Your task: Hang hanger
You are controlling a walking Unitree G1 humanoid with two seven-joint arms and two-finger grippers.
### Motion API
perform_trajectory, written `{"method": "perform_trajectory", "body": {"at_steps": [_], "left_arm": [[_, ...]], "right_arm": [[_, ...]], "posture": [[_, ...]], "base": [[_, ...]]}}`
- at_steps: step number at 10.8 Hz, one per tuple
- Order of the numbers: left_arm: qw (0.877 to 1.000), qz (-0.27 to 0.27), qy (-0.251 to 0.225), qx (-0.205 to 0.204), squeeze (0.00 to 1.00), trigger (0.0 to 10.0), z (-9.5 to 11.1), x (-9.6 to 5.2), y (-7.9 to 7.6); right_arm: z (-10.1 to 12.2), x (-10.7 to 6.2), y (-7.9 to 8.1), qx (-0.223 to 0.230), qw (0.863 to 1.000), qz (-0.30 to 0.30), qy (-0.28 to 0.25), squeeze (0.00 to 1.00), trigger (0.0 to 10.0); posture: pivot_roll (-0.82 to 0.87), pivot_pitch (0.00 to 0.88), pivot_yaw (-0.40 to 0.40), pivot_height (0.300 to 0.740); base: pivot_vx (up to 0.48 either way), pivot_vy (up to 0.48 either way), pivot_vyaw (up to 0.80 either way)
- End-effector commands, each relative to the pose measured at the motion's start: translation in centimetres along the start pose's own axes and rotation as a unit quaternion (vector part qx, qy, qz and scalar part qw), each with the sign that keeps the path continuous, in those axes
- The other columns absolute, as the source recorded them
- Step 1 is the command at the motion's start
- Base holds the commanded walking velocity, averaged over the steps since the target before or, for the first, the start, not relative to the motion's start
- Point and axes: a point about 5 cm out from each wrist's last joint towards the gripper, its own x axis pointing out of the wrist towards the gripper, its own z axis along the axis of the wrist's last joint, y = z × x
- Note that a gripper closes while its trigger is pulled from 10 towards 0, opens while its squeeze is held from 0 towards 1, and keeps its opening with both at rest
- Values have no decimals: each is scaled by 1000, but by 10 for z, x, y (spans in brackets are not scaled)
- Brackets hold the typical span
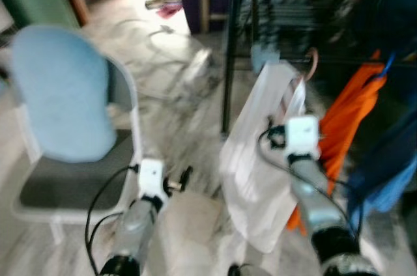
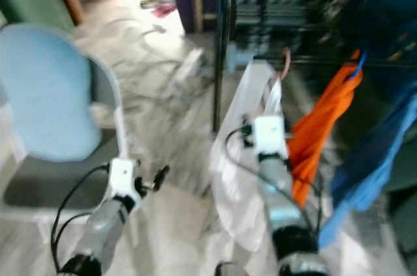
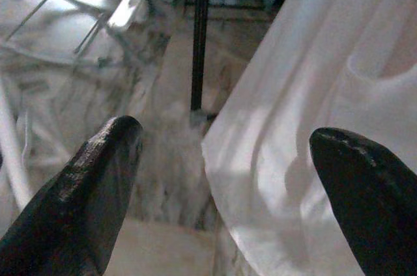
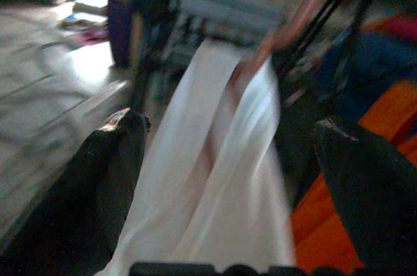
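We judge the pink hook of the hanger to hang on the dark rack already: the hook rises just ahead of and above our right gripper, its curve over the rack's crossbar. The hanger carries a white garment whose long axis runs down from the hook past our right wrist. In the right wrist view our right fingers stand well apart with the garment and hook between and beyond them, and nothing visibly pinched. Our left gripper is lower and farther from the hook, beside the chair, its fingers also spread, the garment's hem just before them. The right arm is plainly nearer. An orange cloth hangs to the right. The hanger's shoulders are hidden under the cloth.
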Motion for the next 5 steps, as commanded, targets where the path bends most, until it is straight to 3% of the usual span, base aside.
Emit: {"method": "perform_trajectory", "body": {"at_steps": [1,4,5], "left_arm": [[1000,16,16,3,0,10000,-6,-6,9],[1000,16,18,4,0,10000,-7,-6,8],[1000,16,20,6,0,10000,-8,-7,8]], "right_arm": [[3,2,0,-10,1000,-10,-3,0,10000],[-3,3,-13,-21,999,-34,13,0,10000],[-7,3,-18,-21,998,-44,27,0,10000]], "posture": [[-36,134,23,740],[-37,141,18,740],[-36,143,16,740]], "base": [[0,0,0],[0,0,0],[0,-281,0]]}}
